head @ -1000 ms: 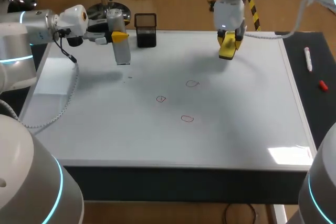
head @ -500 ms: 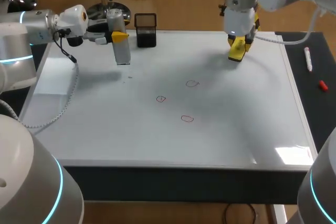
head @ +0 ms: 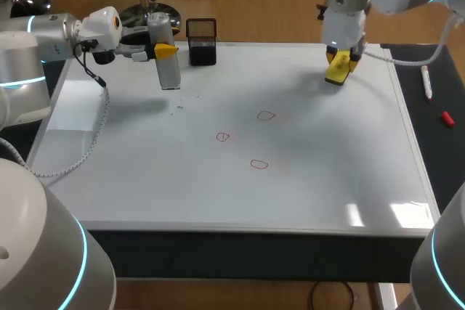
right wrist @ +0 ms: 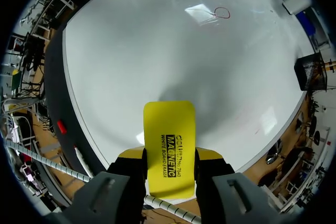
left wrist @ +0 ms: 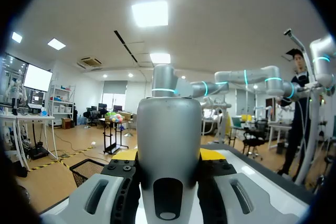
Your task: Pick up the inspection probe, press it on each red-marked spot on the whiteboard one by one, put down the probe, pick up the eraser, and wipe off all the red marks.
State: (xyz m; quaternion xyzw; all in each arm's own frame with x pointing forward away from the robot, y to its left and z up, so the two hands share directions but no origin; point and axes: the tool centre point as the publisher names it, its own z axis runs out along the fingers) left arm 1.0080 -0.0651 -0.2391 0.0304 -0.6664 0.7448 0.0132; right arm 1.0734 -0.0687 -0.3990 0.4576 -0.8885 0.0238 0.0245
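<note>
Left end effector point(head: 166, 51) sits in the upper left of the head view, closed on the inspection probe point(head: 168, 59). Both yellow tips pinch the grey barrel from two sides, which the left wrist view confirms. The probe hangs roughly upright with its lower end over the upper left corner of the whiteboard point(head: 327, 179); it doesn't touch the board. It is probably held vertical so the tip can go straight down on a mark, and kept well apart from the marks for now.

Right end effector point(right wrist: 169, 157) is in the upper right of the head view, gripping the yellow eraser point(right wrist: 169, 129) by its long sides, with most of the pad sticking out ahead of the fingers. Likely reason: that leaves the wiping end free to reach the board. A shadow on the board under the eraser suggests it is lifted rather than pressed.

Three red marks are in the middle of the board, none wiped: upper one point(head: 267, 115), left one point(head: 223, 136), lower one point(head: 259, 164). Both tools are well apart from them.

A black mesh holder point(head: 202, 41) stands just beside the probe at the board's far edge. A marker pen point(head: 426, 81) and a red cap point(head: 447, 117) lie on the dark surface point(head: 436, 157) to the right of the board, out of the working area
</note>
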